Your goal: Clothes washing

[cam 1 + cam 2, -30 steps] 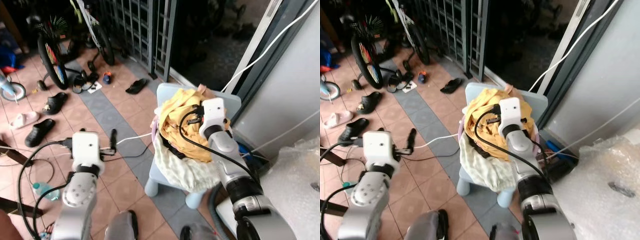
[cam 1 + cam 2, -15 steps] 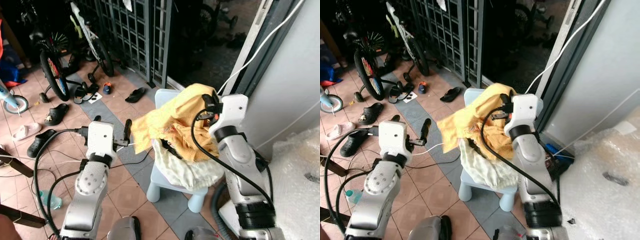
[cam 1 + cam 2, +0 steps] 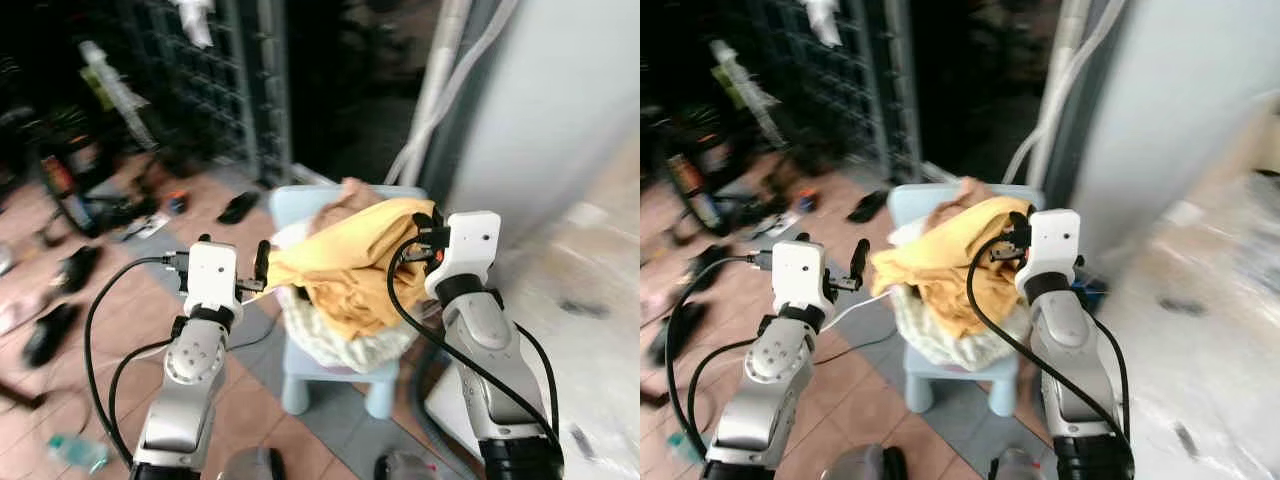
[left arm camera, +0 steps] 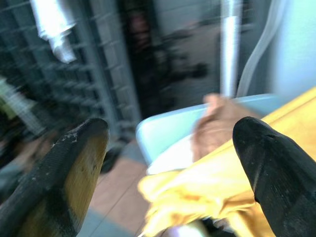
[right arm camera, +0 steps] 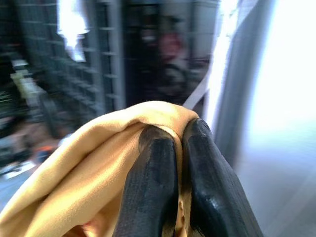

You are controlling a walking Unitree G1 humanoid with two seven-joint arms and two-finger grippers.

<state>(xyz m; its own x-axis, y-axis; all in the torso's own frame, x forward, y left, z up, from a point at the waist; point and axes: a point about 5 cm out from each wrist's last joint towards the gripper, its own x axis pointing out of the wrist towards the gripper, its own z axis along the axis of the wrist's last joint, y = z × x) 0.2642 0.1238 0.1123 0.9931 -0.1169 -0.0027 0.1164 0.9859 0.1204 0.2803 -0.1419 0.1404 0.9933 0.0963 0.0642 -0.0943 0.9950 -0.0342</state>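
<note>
1. The yellow cloth [image 3: 350, 265] is hanging over the pile of clothes [image 3: 345, 335] on the little blue chair [image 3: 335, 365], with one end lifted up at the chair's right side.
2. The right claw [image 5: 170, 163] is pinching that lifted end. Its two black fingers [image 5: 153, 173] are squeezed together with a fold of the yellow cloth caught between them.
3. The left claw [image 4: 173, 158] is waiting with its fingers wide apart and nothing in them. It is sitting just beside the cloth's other end, at the chair's left edge.
4. The cloth is stretching long-ways from the right claw across to the left claw, so its long side is running left to right over the chair.
5. The loose corner is lying right in front of the left claw, between its open fingers and a bit lower, so the left arm is the nearer one for that end.
6. I think the next move is for the left claw to close on that loose corner, so both arms can lift the cloth off the pile.
7. The pictures are blurry, so I cannot tell if the left fingers are touching the cloth.
</note>
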